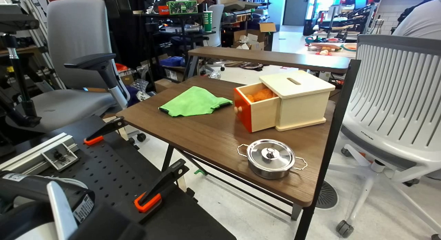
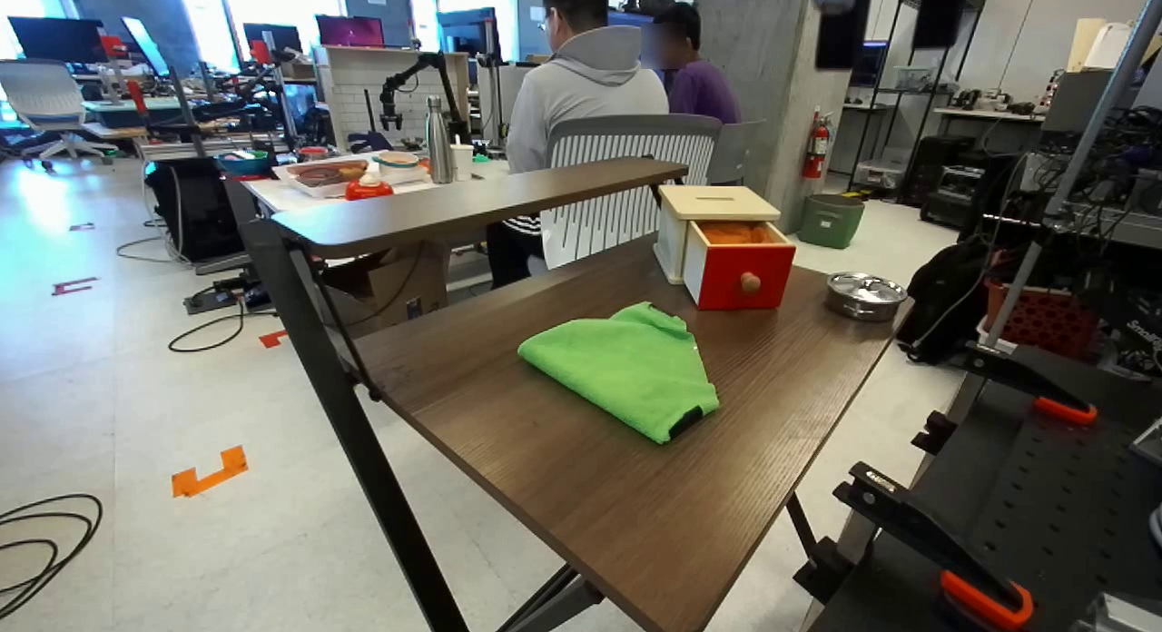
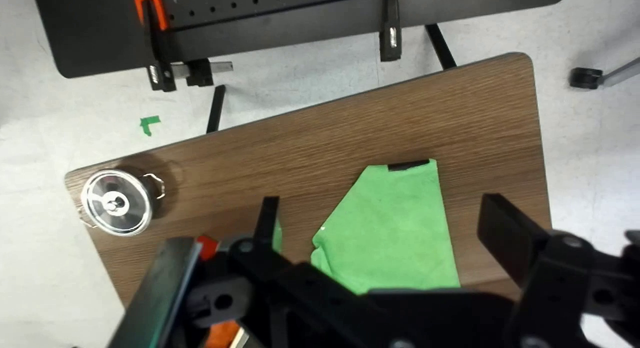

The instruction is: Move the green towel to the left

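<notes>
Hanging over the wood table (image 3: 475,103), gripper (image 3: 381,210) has its fingers spread wide, nothing held. The exterior views don't show it near the tabletop, so I'd call it apart from the cloth. Green towel (image 3: 392,228) lies on the table, under the finger gap in the wrist view: bulk toward 6 o'clock, black-tagged end at 12. Gripper body hides the lower end, so long axis is a guess: roughly 12 to 6. Fingers sit at 9 and 3, so closing should run across that axis. Suits bunching up a fold; mostly straight down, little lateral fix, I think. In an exterior view the wooden box (image 1: 305,110) is at the towel's 3 o'clock, drawer (image 1: 257,112) pulled out, cloth corner just beside it; pot (image 1: 271,159) at 4. My read of left: 3 o'clock in wrist view, away from the box. Table edge is near on that side, so watch overshoot. Looks floppy; tips probably need to go low or they'll skid over it.
</notes>
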{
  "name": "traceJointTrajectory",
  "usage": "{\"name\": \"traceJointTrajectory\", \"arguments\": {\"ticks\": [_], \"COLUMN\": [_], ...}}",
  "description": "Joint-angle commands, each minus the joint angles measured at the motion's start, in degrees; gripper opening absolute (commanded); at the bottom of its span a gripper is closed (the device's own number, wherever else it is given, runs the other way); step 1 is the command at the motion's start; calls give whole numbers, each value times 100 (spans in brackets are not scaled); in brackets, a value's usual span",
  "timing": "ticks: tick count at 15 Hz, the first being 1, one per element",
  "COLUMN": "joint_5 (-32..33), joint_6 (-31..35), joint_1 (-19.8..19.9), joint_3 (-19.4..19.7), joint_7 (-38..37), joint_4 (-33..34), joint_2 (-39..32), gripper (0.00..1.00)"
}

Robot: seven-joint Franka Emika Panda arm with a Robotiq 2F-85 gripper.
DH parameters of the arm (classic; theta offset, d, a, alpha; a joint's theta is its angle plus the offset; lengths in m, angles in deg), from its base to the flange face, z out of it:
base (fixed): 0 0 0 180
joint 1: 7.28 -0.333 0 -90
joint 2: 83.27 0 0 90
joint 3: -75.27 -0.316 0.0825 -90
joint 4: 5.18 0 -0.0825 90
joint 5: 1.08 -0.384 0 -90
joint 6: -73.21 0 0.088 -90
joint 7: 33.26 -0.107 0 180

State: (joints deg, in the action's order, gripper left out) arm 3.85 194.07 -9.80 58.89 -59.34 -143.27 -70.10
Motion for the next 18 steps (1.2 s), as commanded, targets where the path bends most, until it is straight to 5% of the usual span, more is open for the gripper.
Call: {"name": "traceJointTrajectory", "arguments": {"ticks": [1,6,9,18], "joint_5": [163,250,214,-97], "joint_6": [1166,3352,4104,3672], "joint_1": [-129,-300,-593,-1440], "joint_3": [127,469,890,1979], "joint_7": [-189,-672,-823,-1021], "joint_4": [106,318,663,1864], "joint_2": [-980,-2293,-3038,-4463], "gripper": [100,100,100,100]}}
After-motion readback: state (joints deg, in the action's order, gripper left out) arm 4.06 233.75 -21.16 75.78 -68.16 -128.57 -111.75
